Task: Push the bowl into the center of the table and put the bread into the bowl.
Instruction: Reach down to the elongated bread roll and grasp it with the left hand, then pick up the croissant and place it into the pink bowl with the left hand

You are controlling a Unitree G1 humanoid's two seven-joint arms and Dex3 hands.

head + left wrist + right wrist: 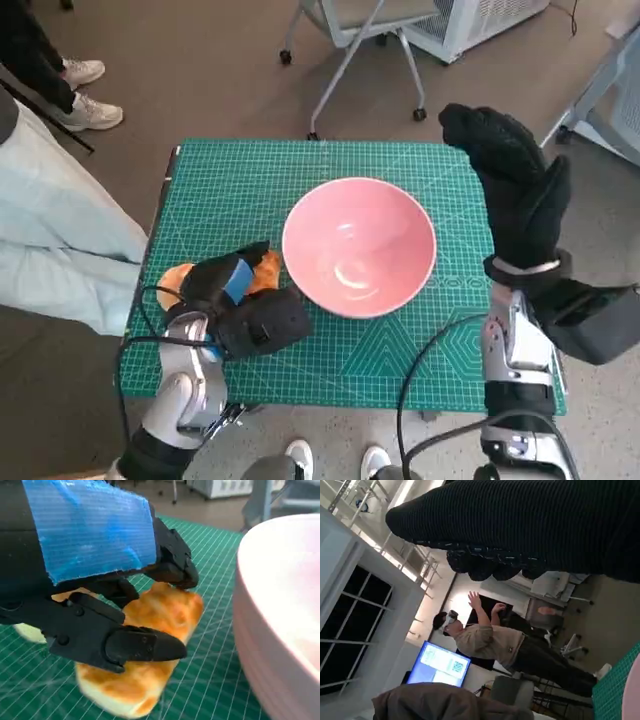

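Note:
The pink bowl [360,245] stands near the middle of the green cutting mat [400,350]; its rim [280,605] fills the side of the left wrist view. Just left of the bowl lies the golden bread [268,268], flat on the mat. My left hand [245,300] covers the bread [150,630], with one of its fingers [175,565] on the bread's far edge and the thumb across its near side. My gloved right hand [515,180] is raised above the mat's right edge, clear of the bowl, holding nothing. Its glove [530,525] spans the right wrist view.
A person's pale trouser legs [50,240] and shoes [85,115] are close to the table's left side. A wheeled chair [350,30] stands behind the table. Another person [490,640] stands across the room beside a lit screen [440,662].

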